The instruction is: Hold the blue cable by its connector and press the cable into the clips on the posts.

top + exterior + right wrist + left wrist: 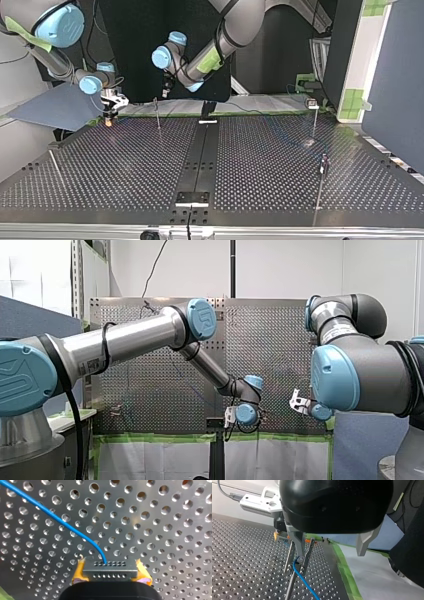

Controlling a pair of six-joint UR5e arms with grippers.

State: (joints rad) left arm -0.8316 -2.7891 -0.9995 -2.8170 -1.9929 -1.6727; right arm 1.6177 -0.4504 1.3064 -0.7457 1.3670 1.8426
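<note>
The blue cable is thin and bends out of a flat grey connector with rows of small holes, pinched in the jaws of my right gripper toward ten o'clock on the surface in the top view. Further along, the cable runs between the two splayed metal prongs of a clip atop a thin upright post at about eleven o'clock.
</note>
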